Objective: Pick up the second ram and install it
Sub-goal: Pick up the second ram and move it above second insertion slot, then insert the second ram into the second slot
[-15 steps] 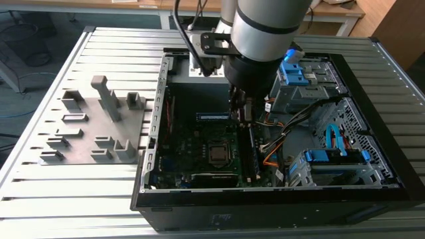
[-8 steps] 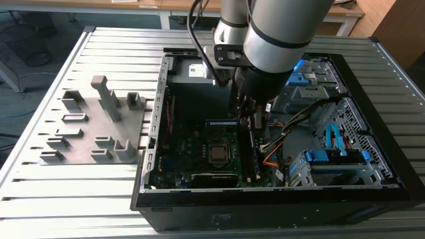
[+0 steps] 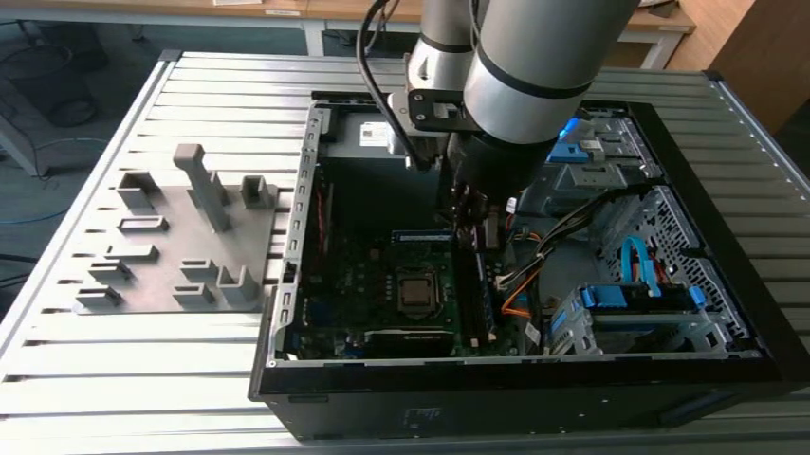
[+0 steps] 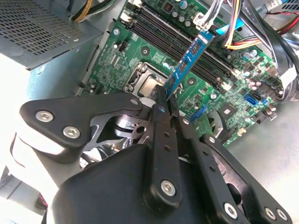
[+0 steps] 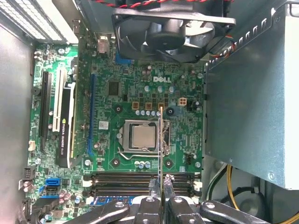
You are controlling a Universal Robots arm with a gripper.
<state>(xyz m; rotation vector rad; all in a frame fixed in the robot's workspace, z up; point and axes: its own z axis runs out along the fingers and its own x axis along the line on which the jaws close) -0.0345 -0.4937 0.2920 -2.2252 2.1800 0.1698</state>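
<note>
Your pincer is clamped on the second ram. In the second wrist view you can see its two black fingers pressed against either face of the stick at one end. The rest of the blue-labelled board reaches out past the fingertips, over the motherboard and toward the black memory slots. You cannot tell whether it touches them.

In the first wrist view you see the stick edge-on, a thin line running from the fingers across the slots and past the side of the processor socket.

In the exterior view your arm drops steeply into the open computer case, wrist pointing down over the board. The grey holder blocks stand on the slatted table, outside the case and well apart from the pincer.
</note>
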